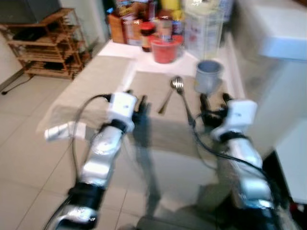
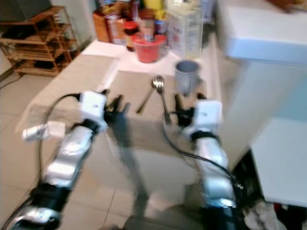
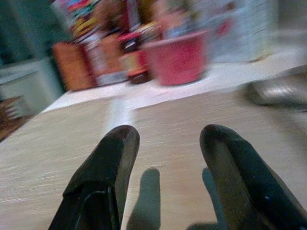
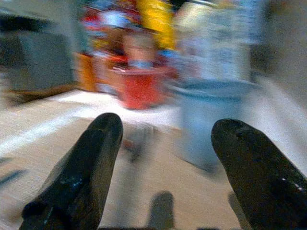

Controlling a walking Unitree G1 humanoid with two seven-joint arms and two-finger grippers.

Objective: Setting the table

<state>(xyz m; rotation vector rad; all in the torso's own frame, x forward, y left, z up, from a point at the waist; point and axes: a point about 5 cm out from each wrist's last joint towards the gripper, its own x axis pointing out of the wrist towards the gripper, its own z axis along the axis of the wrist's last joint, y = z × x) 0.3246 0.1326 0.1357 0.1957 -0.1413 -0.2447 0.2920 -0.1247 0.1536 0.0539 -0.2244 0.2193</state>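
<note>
Right pincer (image 1: 213, 103) open, cup (image 1: 208, 76) just ahead, apart.

I'm looking into a home kitchen or dining corner. A bench (image 1: 96, 81) under a beige cloth runs up the middle of the frame, and at its far end, top centre, stands a crowd of food jars and packets (image 1: 139, 24), a red tub (image 1: 165, 50) and a clear plastic container (image 1: 204, 31). A spoon, a fork and a grey cup (image 1: 208, 74) lie on the cloth. In the upper left is a wooden slatted rack (image 1: 50, 45) on pale floor tiles (image 1: 24, 158). A white counter edge (image 2: 261, 36) fills the upper right.
</note>
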